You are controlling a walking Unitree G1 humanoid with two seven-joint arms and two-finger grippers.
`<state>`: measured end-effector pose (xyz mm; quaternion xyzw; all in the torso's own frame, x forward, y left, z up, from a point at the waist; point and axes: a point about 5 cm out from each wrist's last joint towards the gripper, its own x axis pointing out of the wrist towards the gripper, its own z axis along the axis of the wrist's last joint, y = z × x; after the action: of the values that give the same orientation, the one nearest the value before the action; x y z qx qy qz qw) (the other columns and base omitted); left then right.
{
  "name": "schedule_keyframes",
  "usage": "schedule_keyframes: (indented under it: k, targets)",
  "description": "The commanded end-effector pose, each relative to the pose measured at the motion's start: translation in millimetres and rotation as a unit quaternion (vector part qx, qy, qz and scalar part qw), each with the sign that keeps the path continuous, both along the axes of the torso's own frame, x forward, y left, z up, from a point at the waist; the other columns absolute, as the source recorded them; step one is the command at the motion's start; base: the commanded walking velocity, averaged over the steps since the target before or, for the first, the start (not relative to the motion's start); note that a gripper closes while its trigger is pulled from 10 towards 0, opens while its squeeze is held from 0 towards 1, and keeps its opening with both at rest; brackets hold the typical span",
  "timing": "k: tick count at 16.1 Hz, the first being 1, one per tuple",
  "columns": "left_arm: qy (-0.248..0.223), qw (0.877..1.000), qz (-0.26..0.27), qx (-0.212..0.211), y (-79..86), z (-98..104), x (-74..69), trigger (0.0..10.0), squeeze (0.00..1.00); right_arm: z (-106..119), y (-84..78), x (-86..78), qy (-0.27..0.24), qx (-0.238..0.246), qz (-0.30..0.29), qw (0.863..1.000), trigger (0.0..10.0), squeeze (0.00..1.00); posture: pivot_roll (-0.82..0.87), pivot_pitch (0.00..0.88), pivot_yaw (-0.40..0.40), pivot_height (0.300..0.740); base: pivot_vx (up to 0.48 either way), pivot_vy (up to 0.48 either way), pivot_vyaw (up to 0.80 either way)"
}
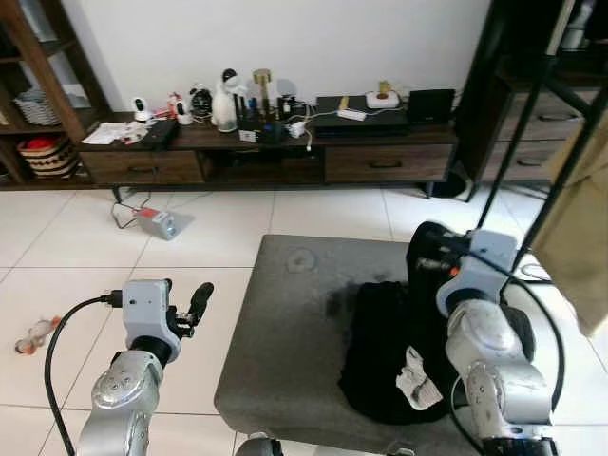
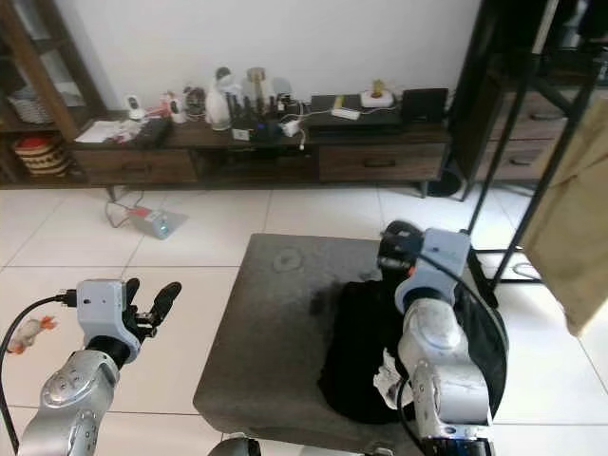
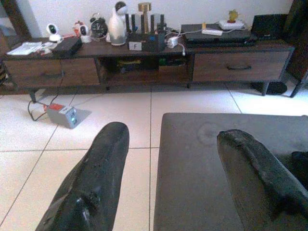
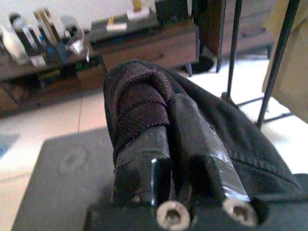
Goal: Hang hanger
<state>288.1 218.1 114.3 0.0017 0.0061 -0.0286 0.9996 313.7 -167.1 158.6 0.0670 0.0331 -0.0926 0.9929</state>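
We recorded the right tool point(image 4: 180, 144) clenched on the black garment point(image 1: 389, 351), only partly lifted off the grey ottoman point(image 1: 285, 332) at lower centre (no hanger could be identified). The left tool point(image 3: 173, 178) was released. Hanging on the rack point(image 1: 532, 123), upper right, remained.

Ottoman point(image 1: 285, 332), grey, square, sitting on the tiled floor point(image 1: 57, 247); a black garment point(image 1: 380, 351) with a crumpled white cloth point(image 1: 416, 380) lying on its right part. Floor also carrying a small grey box point(image 1: 159, 223) with a cable, near the cabinet, and a small toy point(image 1: 33, 334) at far left. Low wooden cabinet point(image 1: 380, 161) standing against the wall, its top holding assorted small items.
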Motion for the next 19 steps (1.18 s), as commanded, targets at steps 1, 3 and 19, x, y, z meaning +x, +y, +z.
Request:
schedule_keyframes:
  k: [1,3,19]
  targets:
    - [0.0,1.0,-0.003,0.007,1.2,-1,-2.9,10.0,0.0,16,-1.9,1.7,-0.045,-0.004,-0.002,0.999,10.0,0.0,0.05,0.051,0.052,0.653,0.0,0.0,0.0]
    - [0.001,1.0,-0.011,0.006,-1.4,-1,-3.2,10.0,0.0,15,-8.8,0.0,-0.044,-0.007,-0.026,0.999,10.0,0.0,0.05,0.05,0.056,0.683,0.0,0.0,0.0]
    - [0.046,0.977,-0.208,0.028,-47.2,12,7.9,10.0,0.0,59,-7.7,-26.9,-0.003,-0.247,0.296,0.923,10.0,0.0,0.0,0.065,0.027,0.74,0.0,0.0,0.0]
